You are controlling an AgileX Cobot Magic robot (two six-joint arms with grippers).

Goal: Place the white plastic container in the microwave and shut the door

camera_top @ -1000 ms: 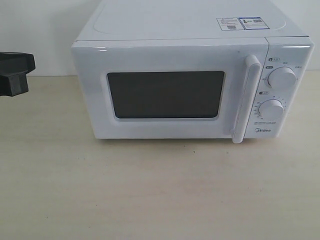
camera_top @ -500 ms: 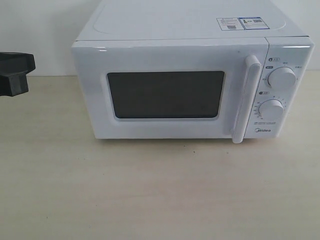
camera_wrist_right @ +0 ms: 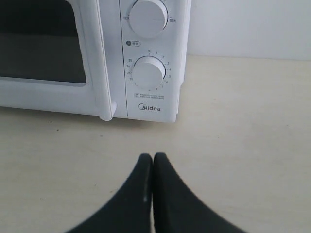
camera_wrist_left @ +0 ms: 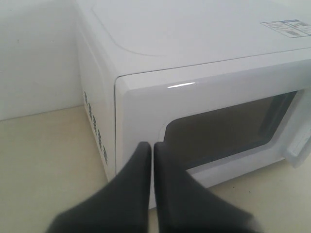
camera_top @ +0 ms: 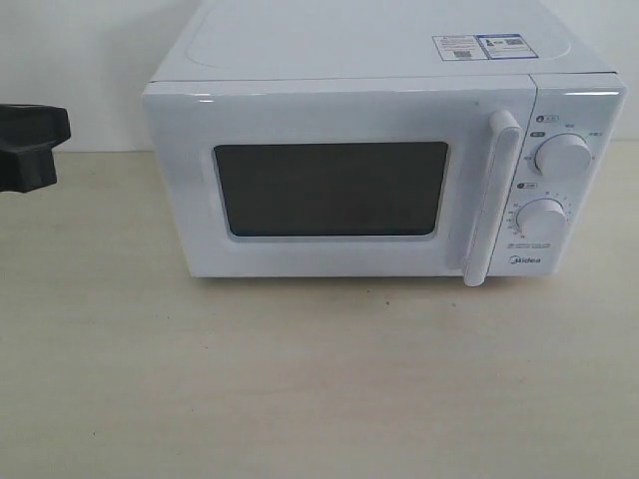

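Note:
The white Midea microwave (camera_top: 384,165) stands at the back middle of the table. Its door (camera_top: 329,190) with the dark window is shut flush, the tall bar handle (camera_top: 492,198) at its right. The white plastic container is out of view. My left gripper (camera_wrist_left: 152,145) is shut with nothing in it, hovering off the microwave's (camera_wrist_left: 194,73) front left corner; its black body (camera_top: 28,148) shows at the left edge of the exterior view. My right gripper (camera_wrist_right: 153,156) is shut and empty above the table, in front of the two dials (camera_wrist_right: 149,72); it is outside the exterior view.
The beige tabletop (camera_top: 319,379) stretches in front of the microwave. A white wall (camera_top: 70,60) runs behind. Stickers (camera_top: 479,46) lie on the microwave's top.

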